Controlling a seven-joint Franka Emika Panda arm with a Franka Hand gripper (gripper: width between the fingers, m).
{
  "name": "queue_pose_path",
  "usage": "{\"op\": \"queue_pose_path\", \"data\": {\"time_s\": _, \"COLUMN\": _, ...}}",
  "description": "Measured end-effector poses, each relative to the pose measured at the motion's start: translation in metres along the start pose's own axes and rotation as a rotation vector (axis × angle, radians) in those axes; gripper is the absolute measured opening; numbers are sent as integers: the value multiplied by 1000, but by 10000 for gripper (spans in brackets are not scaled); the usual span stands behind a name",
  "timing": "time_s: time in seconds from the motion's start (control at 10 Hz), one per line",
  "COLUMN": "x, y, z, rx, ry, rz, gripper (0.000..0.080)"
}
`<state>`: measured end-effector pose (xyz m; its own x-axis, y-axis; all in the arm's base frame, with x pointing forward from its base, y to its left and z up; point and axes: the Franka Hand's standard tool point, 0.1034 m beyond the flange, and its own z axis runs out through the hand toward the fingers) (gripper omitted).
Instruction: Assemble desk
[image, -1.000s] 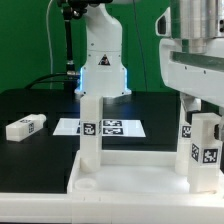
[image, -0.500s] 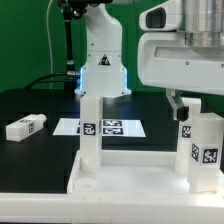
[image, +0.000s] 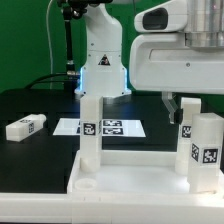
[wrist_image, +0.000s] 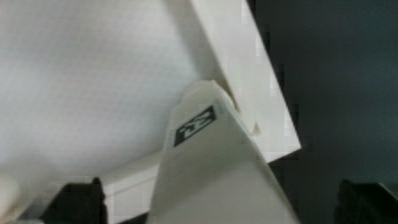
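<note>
The white tabletop (image: 140, 180) lies rim up at the front. One leg (image: 90, 130) stands upright in its corner at the exterior view's left. At the right two more tagged legs stand upright close together, a farther one (image: 187, 145) and a nearer one (image: 207, 150). My gripper (image: 180, 106) hangs open around the top of the nearer one. In the wrist view that leg (wrist_image: 210, 160) rises from the tabletop (wrist_image: 89, 90) between my dark fingertips (wrist_image: 80, 203), and neither touches it. A loose leg (image: 25, 127) lies on the black table at the left.
The marker board (image: 112, 127) lies flat behind the tabletop. The robot's white base (image: 100, 60) stands at the back centre, with a dark post beside it. A round socket (image: 85, 185) shows in the tabletop's near left corner.
The jaws have opened a little wider around the nearer right leg. The hand has risen a little, its fingertips still around the leg's top. The legs have stayed upright.
</note>
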<state>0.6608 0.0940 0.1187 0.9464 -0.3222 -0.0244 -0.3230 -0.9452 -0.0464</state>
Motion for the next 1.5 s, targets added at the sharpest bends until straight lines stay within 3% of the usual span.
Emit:
{"op": "queue_pose_path", "data": {"time_s": 0.1, "x": 0, "y": -1, "z": 1, "rx": -18, "ry": 7, "rz": -97, "gripper": 648}}
{"op": "queue_pose_path", "data": {"time_s": 0.3, "x": 1, "y": -1, "z": 3, "rx": -27, "ry": 17, "rz": -253, "gripper": 648}}
{"op": "queue_pose_path", "data": {"time_s": 0.7, "x": 0, "y": -6, "z": 4, "rx": -32, "ry": 29, "rz": -465, "gripper": 648}}
{"op": "queue_pose_path", "data": {"time_s": 0.8, "x": 1, "y": -5, "z": 4, "rx": -32, "ry": 29, "rz": -456, "gripper": 519}}
{"op": "queue_pose_path", "data": {"time_s": 0.9, "x": 1, "y": -5, "z": 4, "rx": -32, "ry": 29, "rz": -456, "gripper": 519}}
{"op": "queue_pose_path", "data": {"time_s": 1.1, "x": 1, "y": -5, "z": 4, "rx": -31, "ry": 29, "rz": -449, "gripper": 287}}
{"op": "queue_pose_path", "data": {"time_s": 1.5, "x": 1, "y": -5, "z": 4, "rx": -27, "ry": 30, "rz": -323, "gripper": 288}}
